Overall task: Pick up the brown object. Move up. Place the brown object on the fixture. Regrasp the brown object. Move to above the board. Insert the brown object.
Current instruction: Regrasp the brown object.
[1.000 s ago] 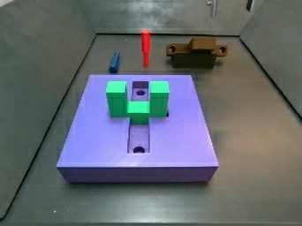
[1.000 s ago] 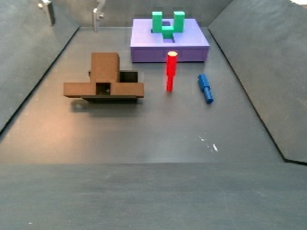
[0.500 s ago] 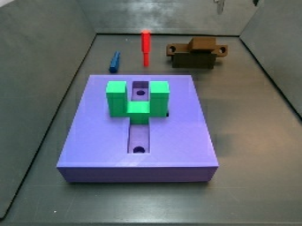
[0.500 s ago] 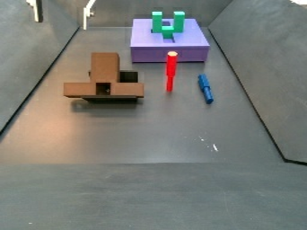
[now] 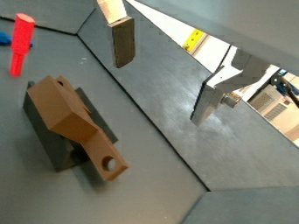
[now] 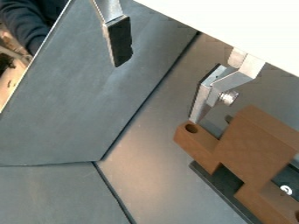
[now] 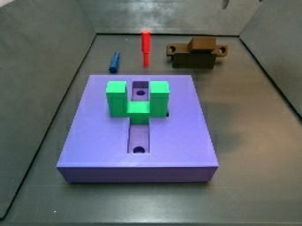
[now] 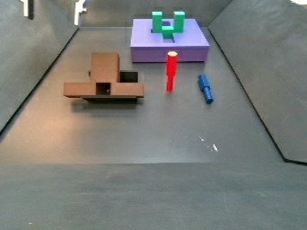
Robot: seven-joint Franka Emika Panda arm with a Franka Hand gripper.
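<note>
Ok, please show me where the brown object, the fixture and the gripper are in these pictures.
brown object (image 5: 73,122): a wrist view, on its flat top face.
fixture (image 5: 45,142): a wrist view, on the dark base beside the block.
gripper (image 5: 163,72): a wrist view, midway between its open, empty fingertips, above the floor by the wall.

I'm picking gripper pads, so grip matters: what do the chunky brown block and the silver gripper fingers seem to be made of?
The chunky brown block, lying on the dark fixture, looks like matte plastic, possibly printed: uniform colour, no shine. The gripper, open and empty beside it, has fingers that look like bare metal plates, silver with bright glints; their pads look dark and dull, perhaps rubber.
</note>
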